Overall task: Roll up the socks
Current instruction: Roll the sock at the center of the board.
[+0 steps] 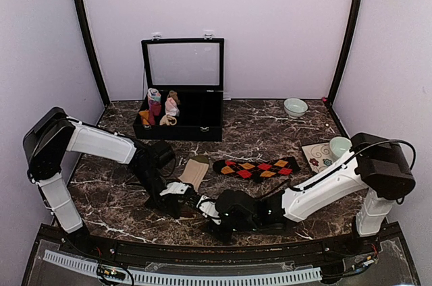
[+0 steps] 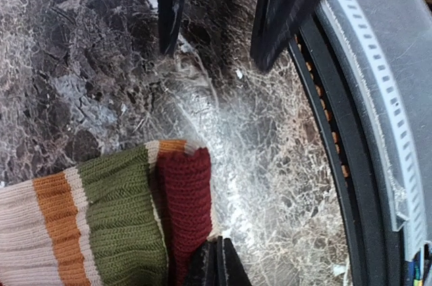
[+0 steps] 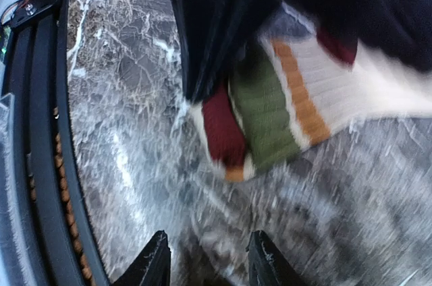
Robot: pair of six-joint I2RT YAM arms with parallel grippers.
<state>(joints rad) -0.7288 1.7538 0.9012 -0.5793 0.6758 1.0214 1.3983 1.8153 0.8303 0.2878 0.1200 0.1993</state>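
The cream sock with orange and green stripes [image 2: 88, 225] lies flat on the marble. Its maroon toe [image 2: 185, 212] is folded over onto the green band. My left gripper [image 2: 217, 262] is shut on the toe's edge near the table front. In the top view the left gripper [image 1: 187, 195] is at the sock's near end [image 1: 194, 171]. My right gripper [image 3: 209, 259] is open and empty, a little short of the toe [image 3: 223, 127]. In the top view the right gripper [image 1: 206, 210] faces the left one. A black argyle sock [image 1: 256, 168] lies flat to the right.
A black box with an open lid [image 1: 206, 121] holds small sock rolls at the back. A pale bowl [image 1: 295, 106] stands at back right. A cup [image 1: 339, 146] sits by a patterned tile [image 1: 316, 158]. The black front rail [image 2: 351, 164] runs close by.
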